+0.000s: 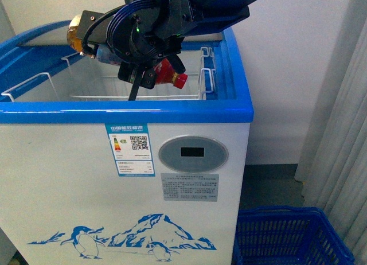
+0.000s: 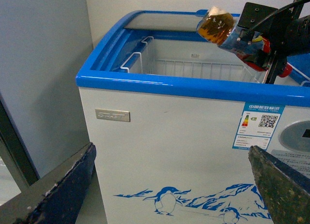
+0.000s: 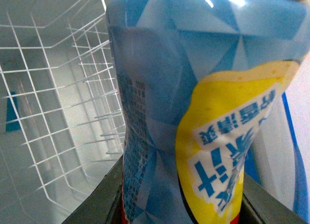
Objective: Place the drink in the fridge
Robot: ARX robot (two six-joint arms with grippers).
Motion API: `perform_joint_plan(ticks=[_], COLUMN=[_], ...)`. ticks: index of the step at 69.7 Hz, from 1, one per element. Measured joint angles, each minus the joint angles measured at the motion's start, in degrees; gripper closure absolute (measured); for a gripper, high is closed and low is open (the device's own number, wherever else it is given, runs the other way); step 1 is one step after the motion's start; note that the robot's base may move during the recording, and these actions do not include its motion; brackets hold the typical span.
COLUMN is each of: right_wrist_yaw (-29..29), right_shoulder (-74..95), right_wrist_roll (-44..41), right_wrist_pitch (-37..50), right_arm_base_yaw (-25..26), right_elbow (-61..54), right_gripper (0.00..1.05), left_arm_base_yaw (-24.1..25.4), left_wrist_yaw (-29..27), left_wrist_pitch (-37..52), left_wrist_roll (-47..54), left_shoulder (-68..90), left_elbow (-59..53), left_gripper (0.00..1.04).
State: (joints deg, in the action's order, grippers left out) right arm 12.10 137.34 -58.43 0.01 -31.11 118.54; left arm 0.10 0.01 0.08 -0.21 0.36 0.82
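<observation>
Drink bottle (image 1: 103, 50) hangs nearly sideways over the open fridge (image 1: 123, 179), red cap (image 1: 180, 80) toward the fridge's right side and amber base toward its left, above the white wire basket (image 1: 143, 90) inside. Right claw (image 1: 140, 76) is clamped on the bottle's blue-and-yellow label (image 3: 193, 112), its fingers pressing both sides. Left claw (image 2: 174, 185) sits low before the fridge's white front, fingers (image 2: 58, 190) spread wide apart with nothing between them. A blue plastic crate (image 1: 292, 236) stands on the floor beside the fridge
</observation>
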Motion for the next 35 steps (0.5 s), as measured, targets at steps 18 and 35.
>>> perform_joint_plan(ticks=[18,35], right_wrist_yaw=[0.2,0.2], right_shoulder=[0.2,0.2], right_wrist_roll=[-0.3,-0.3], right_wrist_pitch=[0.2,-0.1], right_arm_base_yaw=[0.0,0.0], right_elbow=[0.0,0.0], right_gripper=[0.65,0.65], left_arm_base_yaw=[0.0,0.0], left_wrist_yaw=[0.0,0.0], left_wrist_pitch=[0.0,0.0], left_wrist_roll=[0.0,0.0], left_shoulder=[0.0,0.0], left_elbow=[0.0,0.0], left_gripper=[0.08,0.08])
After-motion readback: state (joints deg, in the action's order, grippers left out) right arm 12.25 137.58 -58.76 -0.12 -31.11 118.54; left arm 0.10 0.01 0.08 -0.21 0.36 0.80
